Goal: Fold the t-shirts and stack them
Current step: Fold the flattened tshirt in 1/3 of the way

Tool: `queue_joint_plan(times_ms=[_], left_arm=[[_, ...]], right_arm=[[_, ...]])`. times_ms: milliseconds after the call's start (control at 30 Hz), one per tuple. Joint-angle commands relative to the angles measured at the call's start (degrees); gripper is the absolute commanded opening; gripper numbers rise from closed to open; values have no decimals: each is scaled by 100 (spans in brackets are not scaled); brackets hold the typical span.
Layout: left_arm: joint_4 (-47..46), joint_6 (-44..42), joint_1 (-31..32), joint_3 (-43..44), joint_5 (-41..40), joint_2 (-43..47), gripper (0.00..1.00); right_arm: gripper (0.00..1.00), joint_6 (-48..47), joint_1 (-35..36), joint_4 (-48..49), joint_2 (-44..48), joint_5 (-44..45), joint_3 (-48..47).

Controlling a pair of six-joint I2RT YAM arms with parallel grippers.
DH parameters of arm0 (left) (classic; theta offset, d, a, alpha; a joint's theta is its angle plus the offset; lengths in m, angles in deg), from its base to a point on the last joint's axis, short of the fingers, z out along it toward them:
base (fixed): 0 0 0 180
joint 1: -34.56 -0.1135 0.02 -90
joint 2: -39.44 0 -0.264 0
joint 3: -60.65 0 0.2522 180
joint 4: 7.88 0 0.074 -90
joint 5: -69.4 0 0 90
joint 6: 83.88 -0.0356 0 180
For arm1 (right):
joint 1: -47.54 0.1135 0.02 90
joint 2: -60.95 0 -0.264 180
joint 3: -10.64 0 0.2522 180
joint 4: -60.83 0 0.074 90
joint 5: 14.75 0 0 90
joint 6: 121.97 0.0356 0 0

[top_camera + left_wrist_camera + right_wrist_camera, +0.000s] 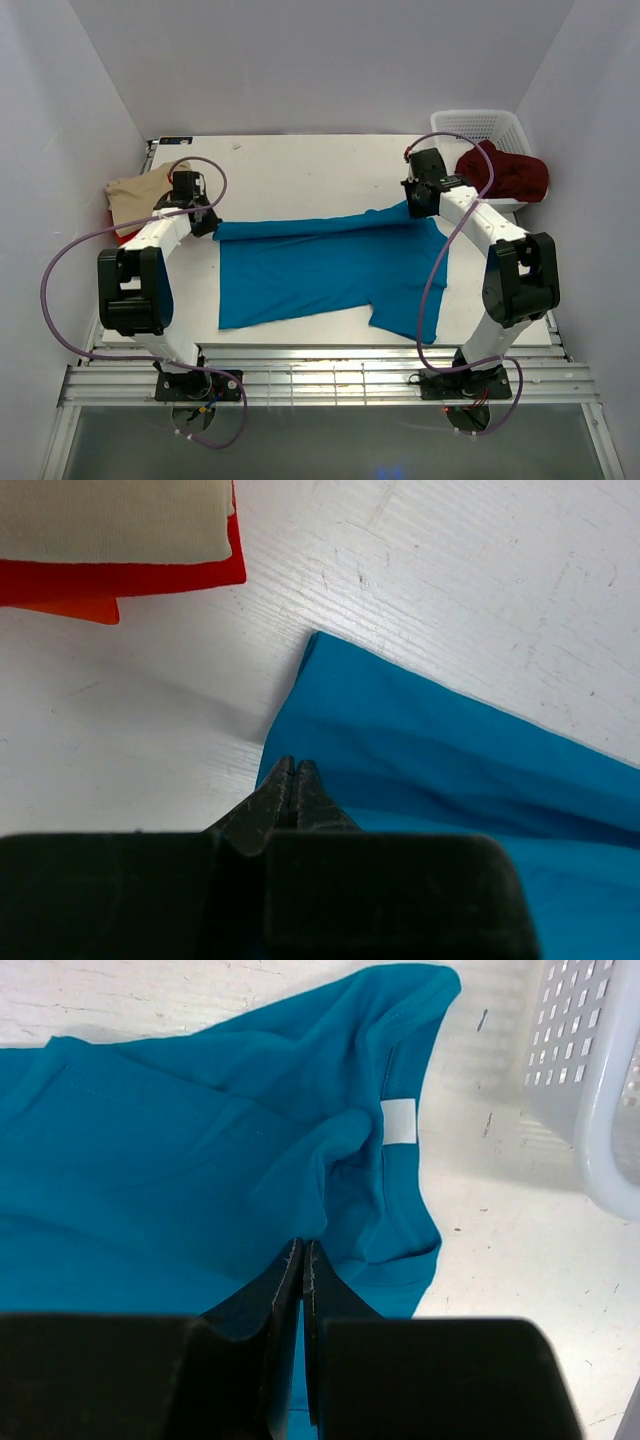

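From above, the teal t-shirt (320,270) lies spread across the middle of the table (300,160). My left gripper (207,225) is at its left upper corner and my right gripper (415,205) at its right upper corner, near the collar. Left of the teal shirt, the beige t-shirt (135,190) is partly hidden behind my left arm, and only a sliver of the red t-shirt (125,238) shows under it. Right of the teal shirt, the maroon t-shirt (510,172) hangs over the edge of the white basket (480,122).

My left wrist camera shows my fingers pressed tight together on the teal shirt's (430,750) edge. The pinch itself is hidden beneath them. Beige (110,520) on red (120,580) is cut off by the top of the frame.

My right wrist camera shows my fingers closed on a bunched fold of teal cloth (180,1160) just below the white neck label (399,1121). The basket's wall (590,1080) is cut off at the right.
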Motion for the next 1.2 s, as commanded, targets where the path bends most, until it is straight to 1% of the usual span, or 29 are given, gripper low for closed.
queue_joint_plan(times_ms=[0,67,200,233,300,333,367,467,500,567,667,733,833,867,900,933,967,1000,1033,1133,1167], left_arm=[[84,-119,29,5,-82,254,0],[215,-172,29,58,-3,106,1],[610,-225,29,181,85,-62,7],[655,-242,29,164,-19,-36,11],[769,-251,29,94,-169,147,19],[795,-251,29,67,-300,218,32],[830,-234,29,58,-362,297,36],[945,-173,29,85,-477,605,46],[945,-94,220,102,-495,684,47],[919,12,231,163,-547,921,47],[525,100,240,137,-583,1062,44],[383,153,249,190,-434,958,39],[190,188,258,365,-135,475,32],[137,223,258,462,-91,187,30],[110,232,258,497,-47,53,24],[67,249,258,524,23,-61,21],[-12,267,258,541,58,-167,18],[-48,285,258,594,111,-368,15],[-65,302,258,620,233,-466,9],[-110,381,258,717,296,-800,5],[-144,390,258,726,522,-853,4]], right_arm=[[8,118,17,-200,92,167,16],[8,171,25,-323,5,176,34],[8,259,34,-762,-259,368,-71],[8,285,43,-911,-329,412,-124],[19,303,43,-1307,-514,509,-290],[25,320,43,-1421,-558,536,-335],[33,338,43,-1509,-593,553,-353],[42,355,52,-1449,-454,527,-371],[43,355,61,-1362,-401,484,-397],[45,356,52,-1186,-243,396,-414],[46,268,52,-782,-198,80,-511],[45,215,52,-476,-242,-236,-573],[43,241,61,-202,-408,-475,-660],[41,250,61,-35,-513,-492,-730],[38,250,61,27,-584,-388,-766],[31,276,52,89,-646,-317,-818],[17,268,34,211,-794,-282,-941],[12,259,26,265,-883,-229,-1011],[8,233,8,309,-1075,-220,-1091],[8,197,-71,335,-1392,-220,-1495],[8,197,-123,327,-1611,-246,-1591]])
